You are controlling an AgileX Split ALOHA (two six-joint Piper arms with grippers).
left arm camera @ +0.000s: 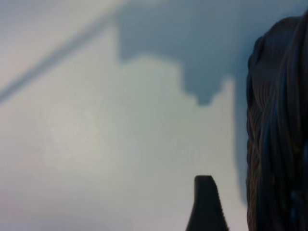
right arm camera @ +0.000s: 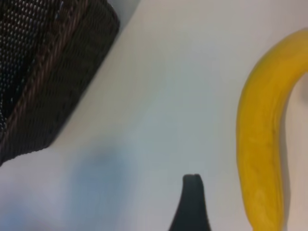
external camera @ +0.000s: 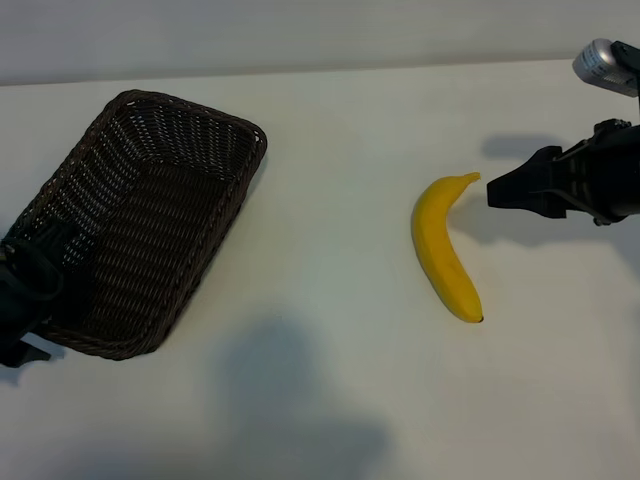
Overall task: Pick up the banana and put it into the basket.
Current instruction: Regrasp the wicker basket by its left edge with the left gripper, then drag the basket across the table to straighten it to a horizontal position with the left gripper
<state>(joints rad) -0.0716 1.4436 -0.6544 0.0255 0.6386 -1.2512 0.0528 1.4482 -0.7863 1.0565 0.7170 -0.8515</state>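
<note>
Right hand (external camera: 492,190) gapes wide just beside the banana (external camera: 445,258), basket (external camera: 190,115) well apart.

One banana (external camera: 444,245) lies on the single white surface (external camera: 340,150). One basket (external camera: 135,220), dark woven wicker, sits on that same surface. Two robot arms show in the exterior view, each with one claw: the right claw (external camera: 500,190) at the right edge, just beside the banana's stem end, and the left claw (external camera: 20,300) at the basket's near-left corner.
</note>
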